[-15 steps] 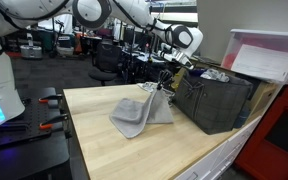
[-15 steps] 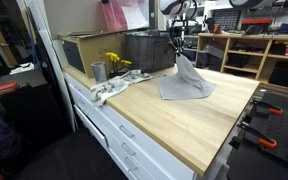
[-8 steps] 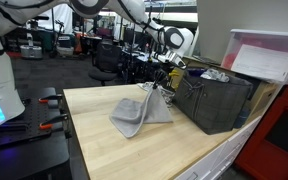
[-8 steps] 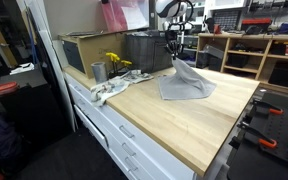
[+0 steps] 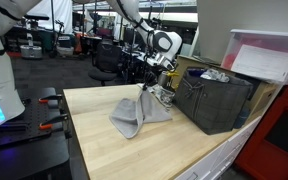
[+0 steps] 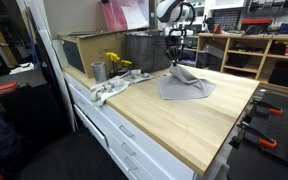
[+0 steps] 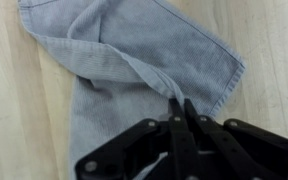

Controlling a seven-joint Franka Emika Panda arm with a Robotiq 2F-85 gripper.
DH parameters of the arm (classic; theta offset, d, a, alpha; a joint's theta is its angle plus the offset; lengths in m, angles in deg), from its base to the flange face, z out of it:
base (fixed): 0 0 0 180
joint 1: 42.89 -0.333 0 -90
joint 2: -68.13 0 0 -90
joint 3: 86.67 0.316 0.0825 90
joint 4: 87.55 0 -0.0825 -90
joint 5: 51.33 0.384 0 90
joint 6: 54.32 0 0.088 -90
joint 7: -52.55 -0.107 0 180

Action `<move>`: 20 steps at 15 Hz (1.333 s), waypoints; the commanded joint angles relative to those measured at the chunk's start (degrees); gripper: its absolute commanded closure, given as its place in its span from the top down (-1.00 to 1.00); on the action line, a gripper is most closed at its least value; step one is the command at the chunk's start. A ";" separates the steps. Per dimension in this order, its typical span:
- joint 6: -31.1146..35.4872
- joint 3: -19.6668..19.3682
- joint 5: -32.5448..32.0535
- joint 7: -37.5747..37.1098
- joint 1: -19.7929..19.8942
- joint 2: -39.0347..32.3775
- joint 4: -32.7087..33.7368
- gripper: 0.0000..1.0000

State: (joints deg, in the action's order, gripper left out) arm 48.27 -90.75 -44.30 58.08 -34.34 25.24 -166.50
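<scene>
1. Here, the cloth [image 7: 134, 70] is grey and rumpled, and it lies on the table [image 5: 134, 150], a pale wooden top. One edge is drawn up into a raised fold.
2. In the wrist view the gripper [image 7: 181, 103] is clamped on that fold. Its two dark fingers [image 7: 173, 118] stand together, with a ridge of fabric pinched between the tips.
3. In both exterior views the cloth [image 5: 134, 115] [image 6: 187, 85] rises to a low peak at the gripper [image 5: 156, 90] [image 6: 173, 63]. The rest of it spreads flat on the wood below.
4. The cloth sits toward the back of the table [image 6: 184, 125], just beside a dark crate [image 5: 216, 100]. I cannot tell whether the two touch.
5. The arm comes down over the cloth from above, with the gripper pointing at the table.
6. In an exterior view, the crate [image 6: 149, 50] stands against the back edge, with a cardboard box [image 6: 79, 50] next to it.
7. In front of the box stands a metal cup [image 6: 99, 71], with yellow flowers [image 6: 114, 62] beside it. A white rag [image 6: 109, 90] lies by the cup and flowers.
8. White drawers [image 6: 124, 140] run below the table top.
</scene>
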 commanded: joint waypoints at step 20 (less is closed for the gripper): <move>37.54 3.34 0.63 -11.51 -7.53 21.42 -37.83 -0.97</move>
State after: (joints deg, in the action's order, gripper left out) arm 79.44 -85.90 -42.92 48.49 -41.82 48.40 -205.63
